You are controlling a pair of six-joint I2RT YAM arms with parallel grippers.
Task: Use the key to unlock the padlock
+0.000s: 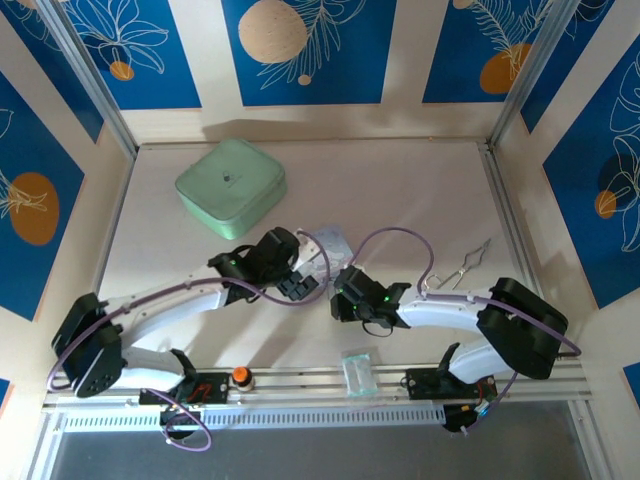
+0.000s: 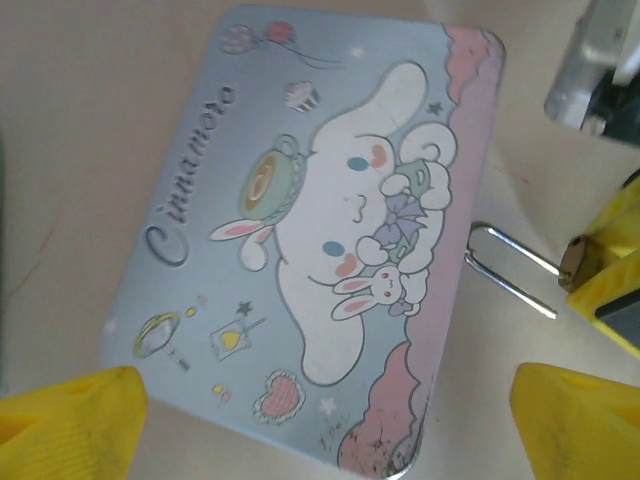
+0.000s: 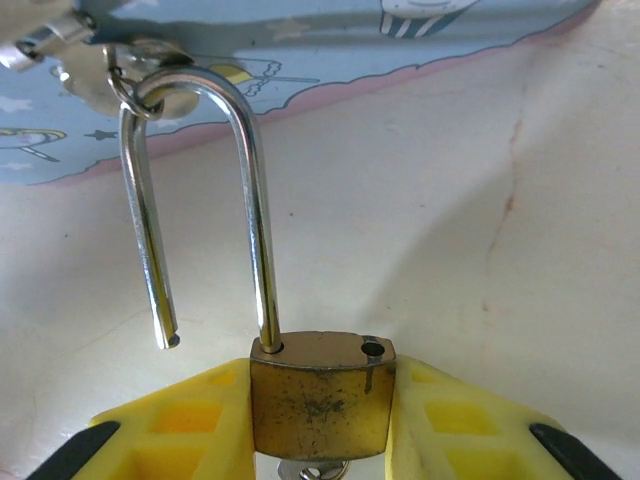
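Note:
The padlock [image 3: 320,395], a small brass block, sits clamped between the yellow pads of my right gripper [image 3: 320,430], which is shut on it. Its silver shackle [image 3: 258,210] is open: one leg stays in the body and the free end hangs loose to the left. The shackle's bend passes through a metal ring at the blue tin's edge [image 3: 300,40]. A silvery bit of the key [image 3: 312,471] pokes out under the brass body. My left gripper [image 2: 325,440] hovers open over the cartoon tin [image 2: 300,240], holding nothing. The shackle [image 2: 510,270] shows beside the tin.
A mint-green square case [image 1: 230,187] lies at the back left. A bent wire piece [image 1: 470,262] rests to the right. A small clear box [image 1: 358,372] and an orange knob [image 1: 240,376] sit on the front rail. Both arms [image 1: 300,285] meet mid-table.

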